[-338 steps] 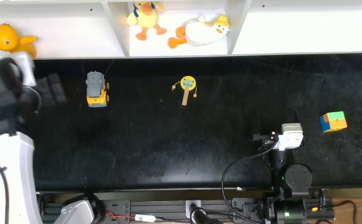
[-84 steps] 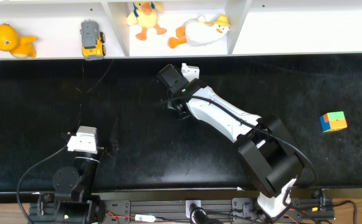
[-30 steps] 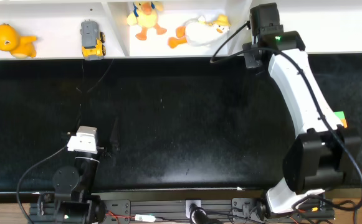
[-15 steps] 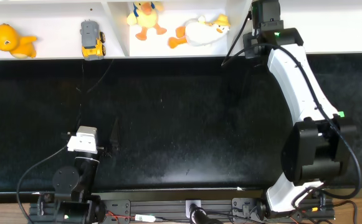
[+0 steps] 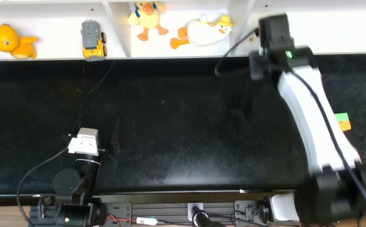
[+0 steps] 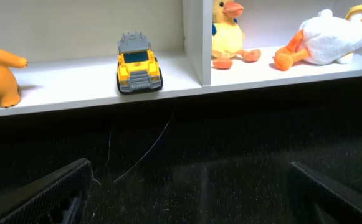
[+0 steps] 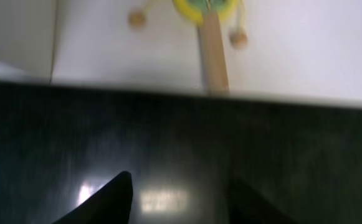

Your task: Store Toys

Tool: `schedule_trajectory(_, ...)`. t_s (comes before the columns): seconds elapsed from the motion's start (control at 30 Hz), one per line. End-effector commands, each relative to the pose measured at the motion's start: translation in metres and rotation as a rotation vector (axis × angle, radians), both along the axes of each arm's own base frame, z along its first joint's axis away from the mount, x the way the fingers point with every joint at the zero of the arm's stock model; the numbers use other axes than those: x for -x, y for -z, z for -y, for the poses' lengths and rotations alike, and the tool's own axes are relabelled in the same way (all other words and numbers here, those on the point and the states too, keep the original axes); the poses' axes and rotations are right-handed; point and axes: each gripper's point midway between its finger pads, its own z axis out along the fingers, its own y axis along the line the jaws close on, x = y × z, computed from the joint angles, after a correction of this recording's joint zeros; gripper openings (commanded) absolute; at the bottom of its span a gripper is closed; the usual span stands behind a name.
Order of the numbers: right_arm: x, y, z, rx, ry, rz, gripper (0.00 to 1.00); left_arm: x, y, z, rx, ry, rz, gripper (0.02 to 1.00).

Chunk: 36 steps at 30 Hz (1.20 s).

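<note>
Right gripper point(image 7: 179, 200) half open, empty. Rattle point(image 7: 211, 38) lies on the shelf point(image 7: 305, 50) straight ahead of it, handle tip at the lip (may overhang). If you clip it, it drops off.

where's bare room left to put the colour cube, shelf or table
Left compartment: bare shelf between the orange dinosaur and the yellow truck. Right compartment: bare shelf beside the rattle. The black table is bare across its middle. Crowded: the middle compartment, with the yellow plush duck and the white plush duck.
</note>
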Motion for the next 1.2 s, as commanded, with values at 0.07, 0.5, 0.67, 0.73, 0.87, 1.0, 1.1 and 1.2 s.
schedule_trajectory(0.07,0.072,0.007,0.008,-0.02,0.025,-0.052,0.86,0.0,-0.001,0.0,-0.019,-0.002,0.007,0.998)
schedule_trajectory(0.5,0.148,-0.014,0.017,-0.037,0.018,-0.01,0.996,0.0,-0.001,0.0,-0.019,-0.002,0.007,0.998)
schedule_trajectory(0.67,0.148,-0.014,0.02,-0.038,0.031,-0.012,0.996,0.0,-0.001,0.0,-0.019,-0.002,0.007,0.998)
schedule_trajectory(0.73,0.149,-0.012,0.02,-0.037,0.031,-0.014,0.996,0.0,-0.001,0.0,-0.019,-0.002,0.008,0.998)
schedule_trajectory(0.87,0.149,-0.014,0.015,-0.069,0.017,0.01,0.998,0.0,-0.001,0.0,-0.019,-0.002,0.008,0.998)
schedule_trajectory(1.0,0.132,-0.019,0.008,-0.102,-0.006,0.09,0.996,0.0,-0.001,0.0,-0.019,-0.002,0.008,0.998)
schedule_trajectory(1.1,0.127,-0.013,0.014,-0.102,0.017,0.107,0.996,0.0,-0.001,0.0,-0.02,-0.002,0.008,0.998)
schedule_trajectory(1.2,0.134,-0.002,0.035,-0.06,0.041,0.062,0.998,0.0,-0.001,0.0,-0.019,-0.002,0.008,0.998)
